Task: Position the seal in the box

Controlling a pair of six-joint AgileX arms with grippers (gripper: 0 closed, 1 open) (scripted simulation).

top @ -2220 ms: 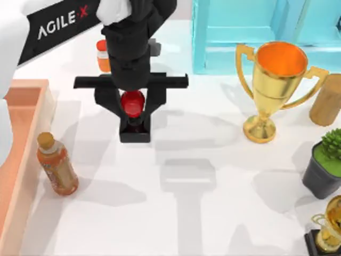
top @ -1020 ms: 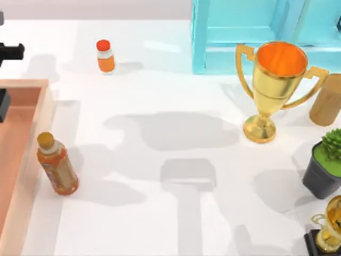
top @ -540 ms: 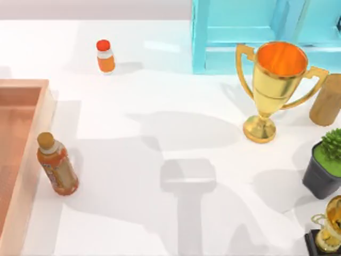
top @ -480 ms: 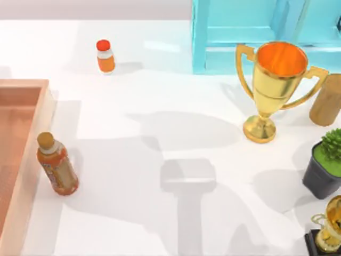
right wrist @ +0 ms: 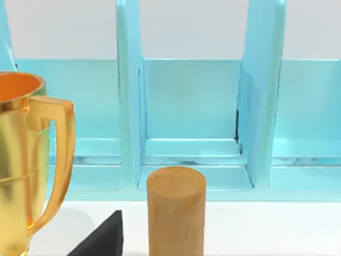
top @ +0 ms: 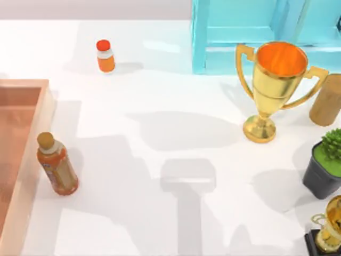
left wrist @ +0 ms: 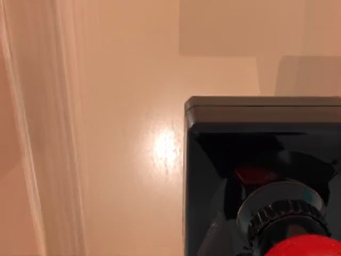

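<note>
The seal shows close up in the left wrist view: its glossy red knob (left wrist: 298, 248) tops a silver collar and a black square base (left wrist: 256, 138). It sits directly under the left wrist camera, over the salmon floor of the box (left wrist: 122, 106), with a box wall (left wrist: 53, 133) beside it. I cannot tell whether the base touches the floor. In the top view the box's right wall (top: 29, 160) runs along the table's left edge.
A tall orange bottle (top: 56, 165) stands against the box's right wall, and a small red-capped bottle (top: 105, 56) stands at the back. A light-blue cabinet (top: 256, 32), gold trophy (top: 272, 90), wooden cylinder (top: 326, 101), potted plant (top: 326, 165) and small trophy (top: 327, 229) crowd the right side.
The left gripper, shut on the seal at the table's back middle, carried it left over the box and passed out of the top view. Bottles and trophies have not moved.
</note>
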